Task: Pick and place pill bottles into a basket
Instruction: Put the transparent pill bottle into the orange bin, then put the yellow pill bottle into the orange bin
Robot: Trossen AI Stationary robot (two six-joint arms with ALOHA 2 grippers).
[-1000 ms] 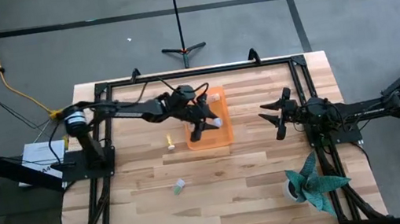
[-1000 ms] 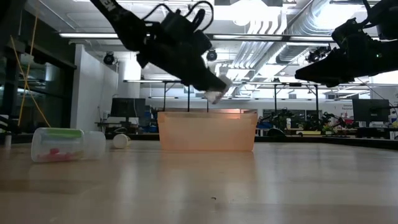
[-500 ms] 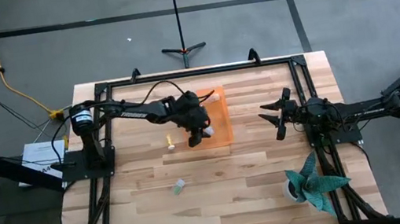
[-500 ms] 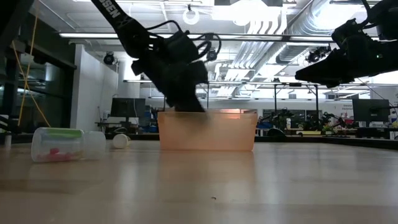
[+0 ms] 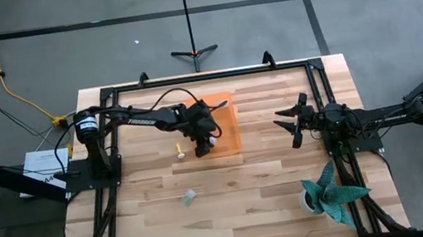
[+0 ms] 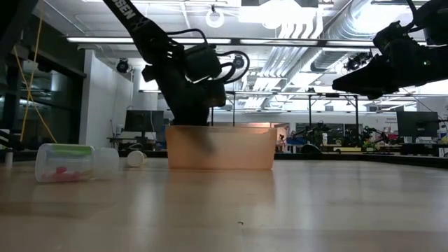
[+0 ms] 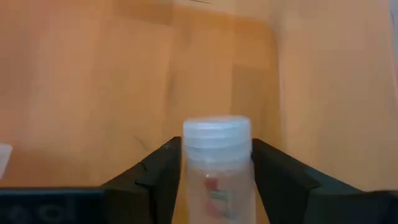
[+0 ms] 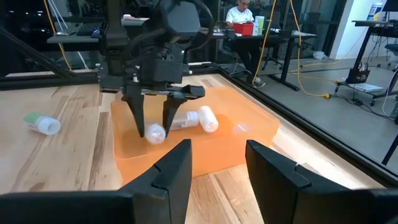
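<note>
My left gripper (image 5: pixel 205 144) points down inside the orange basket (image 5: pixel 227 124), near its left wall, opening round a clear pill bottle with a white cap (image 7: pixel 216 163). One more white-capped bottle lies on the basket's floor. An amber bottle (image 5: pixel 179 149) lies on the table just left of the basket. A white-capped bottle (image 5: pixel 189 196) with a green label lies on its side nearer the front, and it also shows in the low view (image 6: pixel 66 162). My right gripper (image 5: pixel 290 123) is open and empty in the air, right of the basket. My left gripper is letting go of the bottle's clear body (image 7: pixel 214 186) between its two fingers (image 8: pixel 140 118), just behind the white cap (image 8: pixel 154 132). The fingers come from above, pointing down, and lie along the bottle. The cap points down at the fingertips, low over the basket's floor; whether it touches, I cannot tell.
A teal spiky plant in a white pot (image 5: pixel 332 193) stands at the table's near right corner. A black frame (image 5: pixel 205 76) runs round the table top. Bare wood lies in front of the basket (image 5: pixel 240 198).
My left gripper has gone toward the table's left edge and down into the basket with the bottle, tipping from a slant until it points more steeply down. The basket has slid a little toward the left edge. My right gripper has kept still.
</note>
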